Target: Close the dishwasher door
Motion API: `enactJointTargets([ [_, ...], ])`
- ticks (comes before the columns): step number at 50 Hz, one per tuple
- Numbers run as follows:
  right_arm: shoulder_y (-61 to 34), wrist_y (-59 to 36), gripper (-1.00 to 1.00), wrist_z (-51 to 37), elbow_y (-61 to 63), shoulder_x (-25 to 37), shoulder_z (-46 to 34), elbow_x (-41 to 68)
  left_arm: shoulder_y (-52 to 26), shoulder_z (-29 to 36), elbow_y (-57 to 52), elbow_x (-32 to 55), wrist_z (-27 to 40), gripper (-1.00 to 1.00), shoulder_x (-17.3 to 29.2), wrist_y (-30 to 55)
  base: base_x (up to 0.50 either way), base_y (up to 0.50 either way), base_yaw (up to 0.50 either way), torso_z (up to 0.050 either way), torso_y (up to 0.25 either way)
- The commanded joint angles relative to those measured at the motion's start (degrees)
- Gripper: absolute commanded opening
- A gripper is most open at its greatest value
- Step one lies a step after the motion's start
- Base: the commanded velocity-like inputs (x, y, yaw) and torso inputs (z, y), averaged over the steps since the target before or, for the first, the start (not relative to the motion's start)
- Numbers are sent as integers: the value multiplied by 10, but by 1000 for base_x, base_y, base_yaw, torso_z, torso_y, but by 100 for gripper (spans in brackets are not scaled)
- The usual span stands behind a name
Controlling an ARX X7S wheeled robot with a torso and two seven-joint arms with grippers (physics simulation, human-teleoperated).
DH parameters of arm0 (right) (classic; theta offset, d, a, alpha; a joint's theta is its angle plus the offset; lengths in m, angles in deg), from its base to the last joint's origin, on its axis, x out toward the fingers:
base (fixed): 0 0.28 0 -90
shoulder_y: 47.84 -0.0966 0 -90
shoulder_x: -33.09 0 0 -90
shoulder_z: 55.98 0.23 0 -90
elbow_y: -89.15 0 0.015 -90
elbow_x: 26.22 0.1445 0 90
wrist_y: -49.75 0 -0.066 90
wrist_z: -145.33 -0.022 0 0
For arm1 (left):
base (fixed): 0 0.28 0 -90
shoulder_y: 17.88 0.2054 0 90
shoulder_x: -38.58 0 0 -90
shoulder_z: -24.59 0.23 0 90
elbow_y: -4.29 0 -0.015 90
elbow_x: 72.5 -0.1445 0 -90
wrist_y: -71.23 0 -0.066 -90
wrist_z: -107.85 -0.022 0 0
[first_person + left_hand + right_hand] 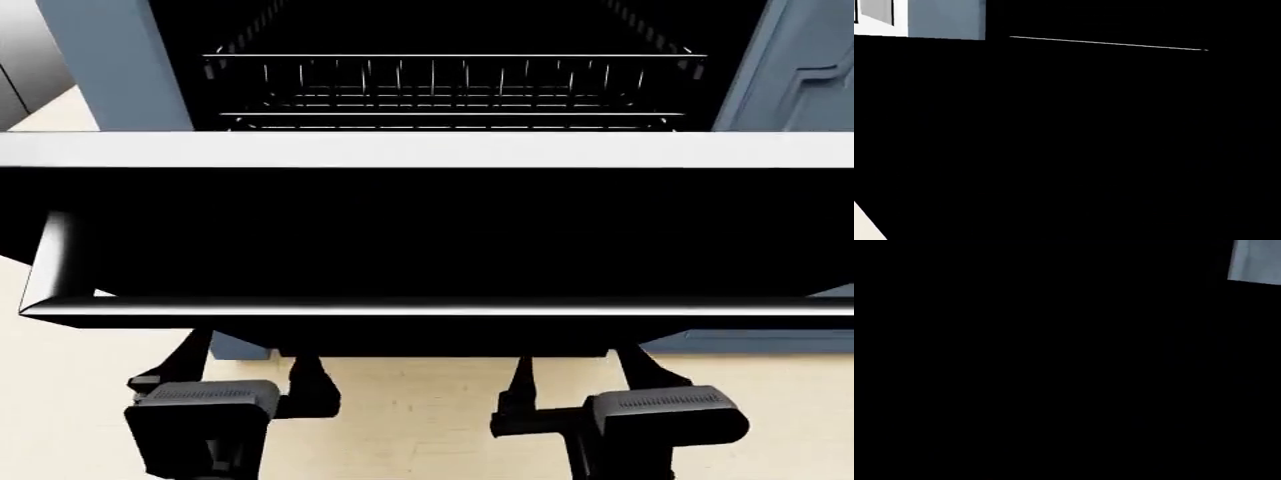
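The dishwasher door [427, 235] is a glossy black panel leaning out partly open, with a silvery top edge [427, 150] and a long silver bar handle [441, 308]. In the head view both grippers sit below the handle with their fingers reaching up under the door's outer face. My left gripper [244, 362] and right gripper [577, 365] each show two fingers spread apart with nothing between them; the tips are hidden behind the door. Black door surface [1087, 140] [1054, 365] fills nearly all of both wrist views, and no fingers show there.
Behind the door, a wire rack [454, 80] sits inside the dark dishwasher cavity. Blue-grey cabinet fronts [100, 60] [801, 60] flank the opening, and patches of cabinet [947, 20] [1257, 262] show in the wrist views. Beige floor [414, 430] lies under the grippers.
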Motion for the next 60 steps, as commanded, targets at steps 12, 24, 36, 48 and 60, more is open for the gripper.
enactJointTargets([
  [12,-117,-356,100,-55,350,56,54,43,-110,-35,-287,67,96,100,60,225,0,0,0,0,1],
  [24,-307,-469,100,-9,215,19,97,122,-362,23,-168,109,83,100,0,372,0,0,0,0,1],
  [36,-452,-512,100,34,75,12,105,145,-534,70,6,80,45,100,-75,373,0,0,0,0,2],
  [48,-585,-502,100,71,-120,-3,59,111,-642,83,148,64,21,100,-119,364,0,0,0,0,1],
  [60,-690,-410,100,116,-403,-41,34,75,-677,79,227,75,15,100,-132,383,0,0,0,0,3],
])
